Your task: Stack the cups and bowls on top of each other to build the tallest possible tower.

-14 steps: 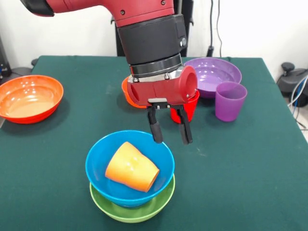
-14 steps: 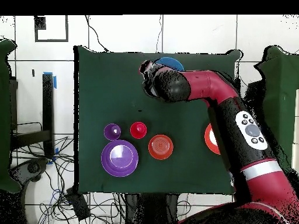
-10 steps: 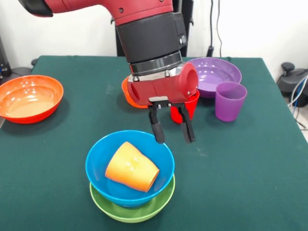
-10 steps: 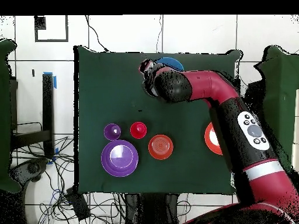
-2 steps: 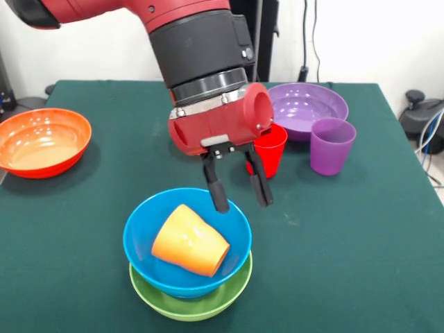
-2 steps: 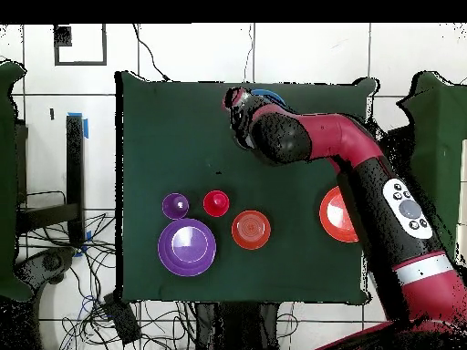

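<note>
The tower stands near the table's front edge: a light blue bowl [image 5: 142, 225] nested in a lime green bowl [image 5: 187, 309], with the orange cup [image 5: 189, 241] lying on its side inside the blue one. My gripper [image 5: 241, 201] hangs open and empty well above and near the blue bowl's far right rim, fingers pointing down. Behind it stand a red cup [image 5: 270, 147] and a purple cup [image 5: 331, 144]. In the overhead view the arm covers the tower except a sliver of the blue bowl [image 6: 267, 93].
A wide purple bowl [image 5: 305, 105] sits at the back right and a wide orange-red bowl [image 5: 41, 141] at the left. From overhead, a small orange bowl [image 6: 251, 229] lies beside the red cup [image 6: 215, 202], purple cup [image 6: 175, 205] and purple bowl [image 6: 187, 247].
The gripper has shifted left in the front view, toward the blue bowl, still open. The arm now hides the small orange bowl in the front view. Nothing else moved.
</note>
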You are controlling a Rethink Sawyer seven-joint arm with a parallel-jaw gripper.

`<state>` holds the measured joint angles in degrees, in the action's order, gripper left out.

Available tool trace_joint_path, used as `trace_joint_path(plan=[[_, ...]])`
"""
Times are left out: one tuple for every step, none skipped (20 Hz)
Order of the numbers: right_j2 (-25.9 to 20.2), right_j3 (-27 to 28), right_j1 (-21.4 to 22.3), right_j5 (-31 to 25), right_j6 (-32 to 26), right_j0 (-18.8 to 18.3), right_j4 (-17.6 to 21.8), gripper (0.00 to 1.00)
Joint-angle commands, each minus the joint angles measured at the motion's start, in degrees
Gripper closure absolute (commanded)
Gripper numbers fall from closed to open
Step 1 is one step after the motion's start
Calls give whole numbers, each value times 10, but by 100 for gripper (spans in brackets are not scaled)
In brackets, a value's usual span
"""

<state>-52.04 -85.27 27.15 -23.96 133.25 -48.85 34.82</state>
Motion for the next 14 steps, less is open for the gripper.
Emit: trace_joint_path(plan=[[-23, -40, -36, 23, -151, 1, 64, 0], [-23, -43, -35, 27, -147, 0, 66, 0], [-25, -44, -37, 30, -147, -2, 69, 0], [-27, -45, -40, 32, -147, -4, 72, 0], [-29, -46, -43, 35, -147, -6, 75, 0], [-28, -45, -42, 36, -142, -4, 75, 0], [-27, -45, -41, 37, -136, -3, 76, 0], [-25, -44, -40, 39, -130, -2, 76, 0], [-24, -44, -39, 40, -125, 0, 76, 0], [-25, -43, -39, 39, -125, 1, 76, 0], [-26, -42, -38, 39, -126, 2, 77, 0], [-26, -40, -38, 39, -126, 2, 77, 0], [-27, -39, -38, 39, -126, 3, 77, 0], [-31, -41, -37, 37, -132, 1, 79, 0]])
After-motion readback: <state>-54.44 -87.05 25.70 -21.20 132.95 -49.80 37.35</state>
